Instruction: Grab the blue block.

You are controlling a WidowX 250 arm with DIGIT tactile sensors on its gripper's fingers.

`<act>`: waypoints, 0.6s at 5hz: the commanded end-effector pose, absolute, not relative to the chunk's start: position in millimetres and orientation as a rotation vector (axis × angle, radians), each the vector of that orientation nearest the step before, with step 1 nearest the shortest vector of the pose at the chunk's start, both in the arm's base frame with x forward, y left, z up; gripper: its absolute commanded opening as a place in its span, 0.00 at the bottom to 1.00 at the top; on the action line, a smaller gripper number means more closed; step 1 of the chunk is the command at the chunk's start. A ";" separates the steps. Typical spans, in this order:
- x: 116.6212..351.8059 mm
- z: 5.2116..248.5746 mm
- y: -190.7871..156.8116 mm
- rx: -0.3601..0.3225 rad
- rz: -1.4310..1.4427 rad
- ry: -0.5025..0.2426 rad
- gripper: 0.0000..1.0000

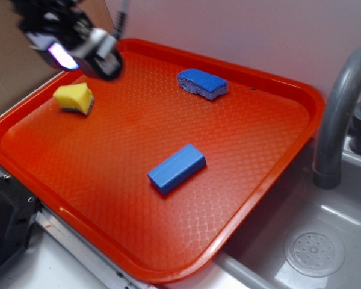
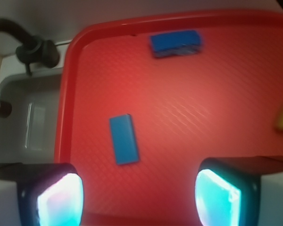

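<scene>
The small, smooth, solid-blue rectangular block (image 1: 177,168) lies flat near the middle of the textured orange plastic tray (image 1: 271,144), slightly toward its near edge, turned at a slant with nothing touching it. That open placement leaves room on both long sides, which should suit a grasp across its narrow width.

The robot's hand (image 1: 78,51) hangs above the tray's far-left corner, well apart from the block and blurred in the exterior view. In the wrist view its two glowing fingertips (image 2: 61,200) stand wide apart with bare tray between them, so the hand is spread and holds nothing. The block shows ahead of the fingers and off to the left there, not yet between them.

A rough blue sponge with wavy edges (image 1: 203,83) sits at the far side of the tray, and a yellow sponge wedge (image 1: 75,98) lies at the left, just beside the hand. Both look like distractors. A grey metal faucet (image 1: 340,114) rises over the sink (image 1: 325,241) to the right of the tray.

The approach seems barely begun: the hand would need to travel toward the block, line up with its slant, and descend.
</scene>
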State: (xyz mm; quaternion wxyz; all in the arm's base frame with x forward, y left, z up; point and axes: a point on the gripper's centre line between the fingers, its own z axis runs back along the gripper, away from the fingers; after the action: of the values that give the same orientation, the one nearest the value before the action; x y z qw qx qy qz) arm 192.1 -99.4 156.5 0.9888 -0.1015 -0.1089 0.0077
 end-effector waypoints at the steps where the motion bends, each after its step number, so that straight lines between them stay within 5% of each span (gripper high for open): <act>1: 209.5 109.1 -131.8 -0.159 -0.074 -0.184 1.00; 3: 211.7 67.9 -142.4 -0.067 -0.110 -0.134 1.00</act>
State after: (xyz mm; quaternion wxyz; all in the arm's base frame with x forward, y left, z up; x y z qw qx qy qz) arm 211.6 -135.1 60.4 0.9972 -0.0218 -0.0530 -0.0488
